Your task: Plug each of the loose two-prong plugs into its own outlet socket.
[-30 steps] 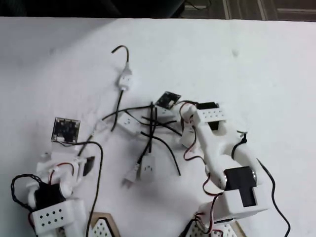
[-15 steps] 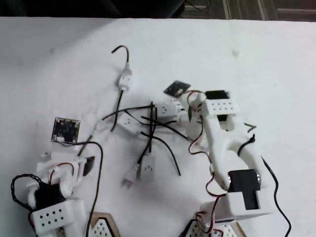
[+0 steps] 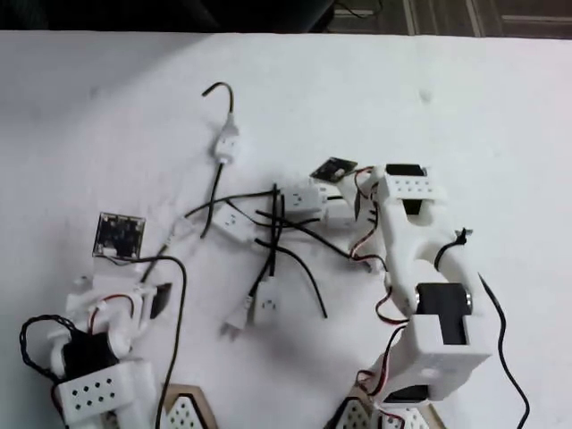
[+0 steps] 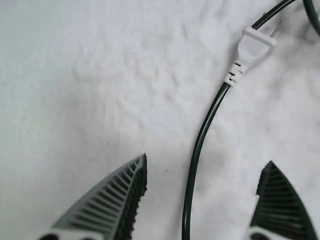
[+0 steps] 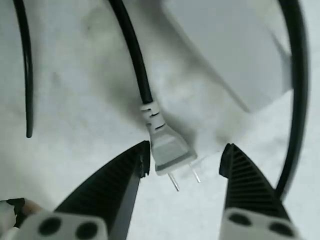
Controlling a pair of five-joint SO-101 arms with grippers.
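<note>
My right gripper [image 5: 186, 152] stands open just above the table, with a white two-prong plug [image 5: 167, 147] on a black cord lying between its fingertips, untouched. A white outlet socket block [image 5: 235, 55] sits just beyond that plug. In the high view the right gripper [image 3: 344, 216] is beside a white socket [image 3: 300, 198] in the tangle of cords. My left gripper [image 4: 206, 165] is open over bare cloth, with a black cord [image 4: 200, 145] running between its fingers to another white plug [image 4: 255, 42] farther off. The left gripper [image 3: 150, 299] stays at the near left.
More white sockets [image 3: 231, 222] [image 3: 266, 304] and a plug [image 3: 225, 143] lie among crossing black cords mid-table. The white cloth [image 3: 465, 116] stretches open to the far right and far left. Arm bases stand at the near edge.
The right arm has swung to the right and slightly away, uncovering the white socket it was over. The left arm has not moved.
</note>
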